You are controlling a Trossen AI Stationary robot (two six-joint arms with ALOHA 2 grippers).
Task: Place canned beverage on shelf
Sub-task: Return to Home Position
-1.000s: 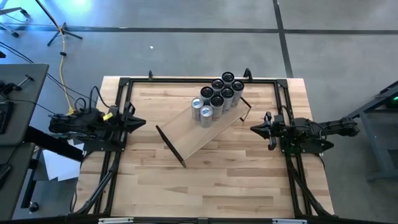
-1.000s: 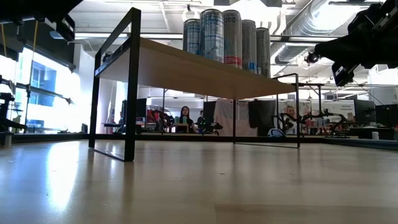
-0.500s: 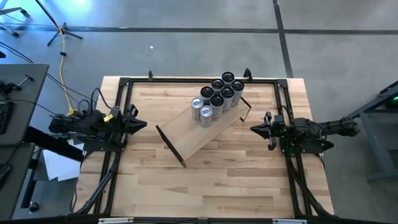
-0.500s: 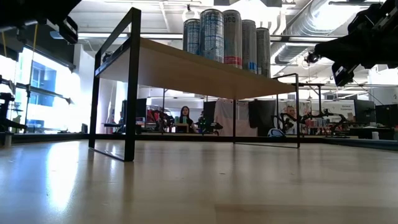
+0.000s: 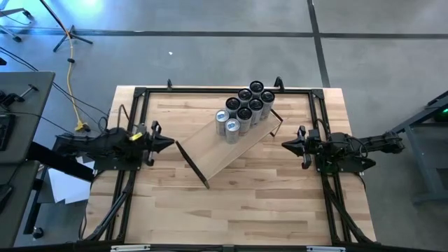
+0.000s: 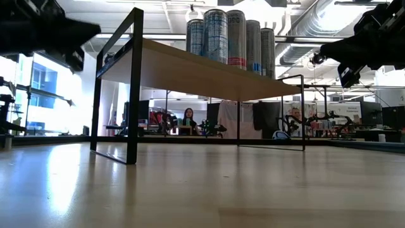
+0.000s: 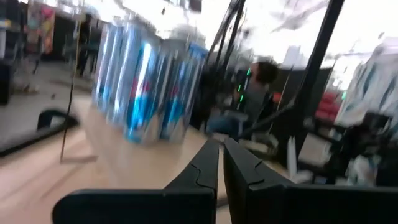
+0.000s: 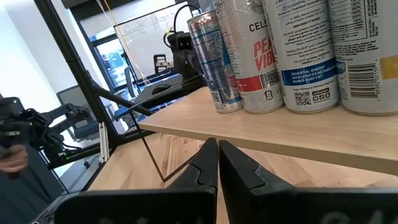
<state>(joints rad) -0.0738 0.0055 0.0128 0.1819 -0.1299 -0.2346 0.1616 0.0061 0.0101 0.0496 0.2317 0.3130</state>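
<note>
Left pincer (image 5: 170, 143) and right pincer (image 5: 284, 145) face inward, closed.

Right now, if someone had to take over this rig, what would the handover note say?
Left claw: shut, holding nothing, beside the shelf's left-end bracket.
Right claw: shut, holding nothing, just off the shelf's right end.
Shelf: stands diagonally on the table. The cans stand upright in a tight cluster at its right end.
Done: no can shows anywhere off the shelf.
Left: probably only parking both arms.
</note>
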